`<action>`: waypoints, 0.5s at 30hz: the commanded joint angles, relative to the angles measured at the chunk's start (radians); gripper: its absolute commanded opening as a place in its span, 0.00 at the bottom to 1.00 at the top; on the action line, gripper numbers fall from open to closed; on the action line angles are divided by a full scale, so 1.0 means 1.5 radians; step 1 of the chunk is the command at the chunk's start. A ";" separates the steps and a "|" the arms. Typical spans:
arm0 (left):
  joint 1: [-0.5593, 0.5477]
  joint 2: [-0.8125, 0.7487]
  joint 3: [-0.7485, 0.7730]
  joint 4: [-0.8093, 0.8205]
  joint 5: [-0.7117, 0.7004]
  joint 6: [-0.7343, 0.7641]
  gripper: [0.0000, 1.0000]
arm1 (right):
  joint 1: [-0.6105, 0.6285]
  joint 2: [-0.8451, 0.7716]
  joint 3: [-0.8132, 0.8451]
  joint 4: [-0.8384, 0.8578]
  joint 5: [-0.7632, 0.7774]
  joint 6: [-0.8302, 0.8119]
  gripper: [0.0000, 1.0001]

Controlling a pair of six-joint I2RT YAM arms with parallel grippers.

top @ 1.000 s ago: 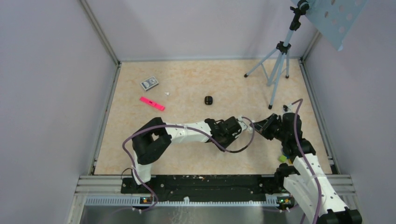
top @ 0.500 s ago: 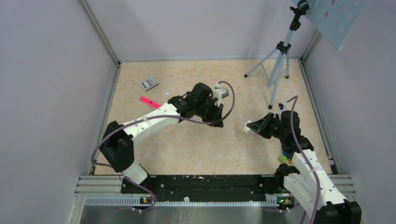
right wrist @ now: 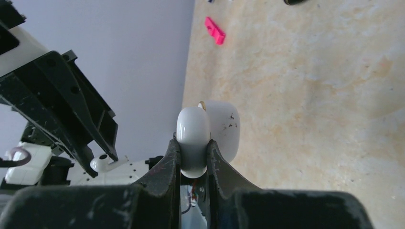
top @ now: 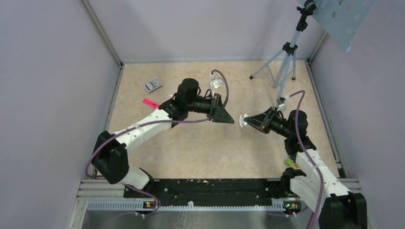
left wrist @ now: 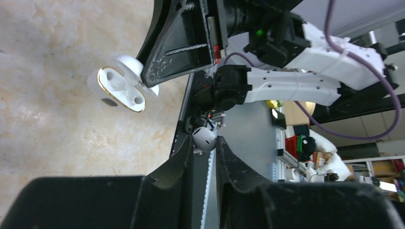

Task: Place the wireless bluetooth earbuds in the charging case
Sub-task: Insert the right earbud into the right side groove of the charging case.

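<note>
Earbud (left wrist: 204,139), white, is pinched in the left gripper (top: 232,121). The right gripper (top: 244,120) clamps the open charging case (left wrist: 122,89) near it, above the worktop (top: 191,148).

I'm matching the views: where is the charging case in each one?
Top external: case just right of centre, at the right gripper's tip.
Left wrist: upper left, open, wells showing.
Right wrist: centre, between its fingers.
Shared landmark: left gripper with earbud, facing the case.
</note>
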 commanded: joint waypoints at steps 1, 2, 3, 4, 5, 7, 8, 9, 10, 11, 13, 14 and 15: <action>0.019 -0.021 -0.021 0.162 0.065 -0.104 0.09 | -0.001 0.020 -0.015 0.209 -0.066 0.100 0.00; 0.020 -0.024 -0.030 0.199 0.065 -0.125 0.10 | 0.004 0.025 -0.012 0.215 -0.066 0.103 0.00; 0.021 -0.026 -0.040 0.231 0.064 -0.156 0.10 | 0.008 0.027 -0.010 0.217 -0.065 0.102 0.00; 0.021 -0.024 -0.050 0.262 0.066 -0.181 0.10 | 0.012 0.030 -0.008 0.218 -0.064 0.101 0.00; 0.021 -0.021 -0.057 0.287 0.068 -0.200 0.10 | 0.015 0.033 -0.008 0.224 -0.062 0.105 0.00; 0.020 -0.015 -0.070 0.319 0.068 -0.221 0.10 | 0.019 0.039 -0.012 0.241 -0.061 0.120 0.00; 0.020 -0.013 -0.076 0.330 0.068 -0.226 0.11 | 0.019 0.042 -0.016 0.255 -0.062 0.137 0.00; 0.020 -0.013 -0.080 0.338 0.065 -0.229 0.11 | 0.020 0.047 -0.023 0.277 -0.065 0.156 0.00; 0.020 -0.013 -0.084 0.345 0.062 -0.231 0.10 | 0.020 0.051 -0.032 0.304 -0.066 0.175 0.00; 0.020 -0.012 -0.084 0.348 0.060 -0.231 0.10 | 0.020 0.056 -0.041 0.330 -0.067 0.196 0.00; 0.020 -0.010 -0.079 0.352 0.060 -0.231 0.10 | 0.022 0.063 -0.051 0.362 -0.071 0.218 0.00; 0.020 -0.008 -0.075 0.354 0.060 -0.231 0.10 | 0.024 0.065 -0.050 0.361 -0.071 0.218 0.00; 0.020 -0.005 -0.071 0.356 0.060 -0.233 0.10 | 0.025 0.065 -0.047 0.352 -0.071 0.214 0.00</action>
